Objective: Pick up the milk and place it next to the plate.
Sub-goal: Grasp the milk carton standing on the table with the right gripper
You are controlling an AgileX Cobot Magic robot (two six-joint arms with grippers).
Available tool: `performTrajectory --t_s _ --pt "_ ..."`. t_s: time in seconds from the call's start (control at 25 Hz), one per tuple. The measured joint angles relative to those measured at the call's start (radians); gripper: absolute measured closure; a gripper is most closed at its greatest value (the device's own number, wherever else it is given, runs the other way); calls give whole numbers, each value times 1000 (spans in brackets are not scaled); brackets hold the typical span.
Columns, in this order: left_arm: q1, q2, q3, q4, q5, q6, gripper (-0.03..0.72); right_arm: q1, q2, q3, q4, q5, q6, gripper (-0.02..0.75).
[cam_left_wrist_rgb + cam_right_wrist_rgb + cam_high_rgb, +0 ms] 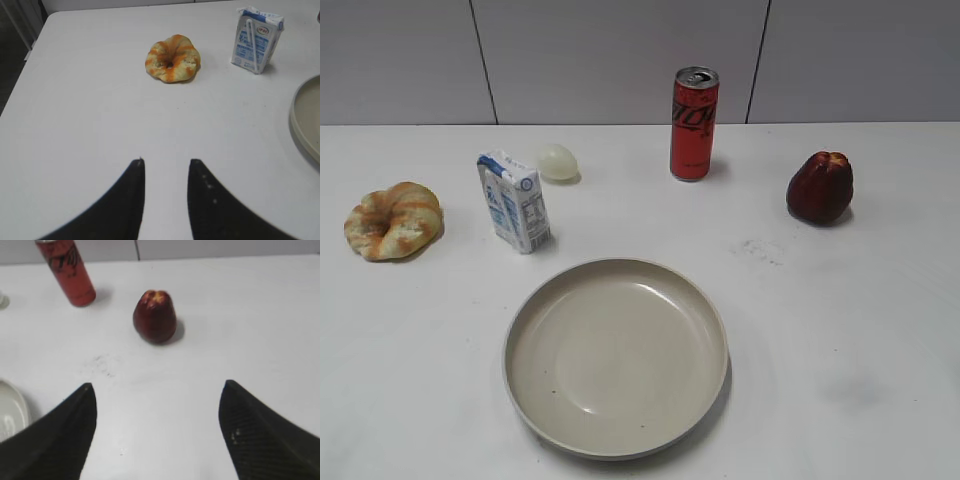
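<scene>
The milk [514, 200], a small white carton with blue markings, stands upright on the white table, behind and left of the beige plate [616, 356]. It also shows at the top right of the left wrist view [256, 39], with the plate's rim [300, 125] at the right edge. My left gripper [166, 162] is open and empty, high over bare table well short of the milk. My right gripper [158, 385] is open wide and empty, with the plate's edge [10, 410] at its left. Neither gripper shows in the exterior view.
A croissant-like bun [393, 220] lies left of the milk. A pale egg [557, 161] sits behind the milk. A red can [694, 123] stands at the back centre. A dark red fruit [820, 187] sits at the right. The table's left edge [30, 55] shows in the left wrist view.
</scene>
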Motion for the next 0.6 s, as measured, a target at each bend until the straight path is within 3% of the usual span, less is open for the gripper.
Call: performTrajectory --t_s 0.16,0.36,0.6 --pt "0 0 0 0 0 0 459 116 311 -177 62 49 -85 166" --pt "0 0 0 0 0 0 459 310 642 -467 27 125 -98 166" --pt "0 0 0 0 0 0 459 480 961 -820 -3 226 -101 166"
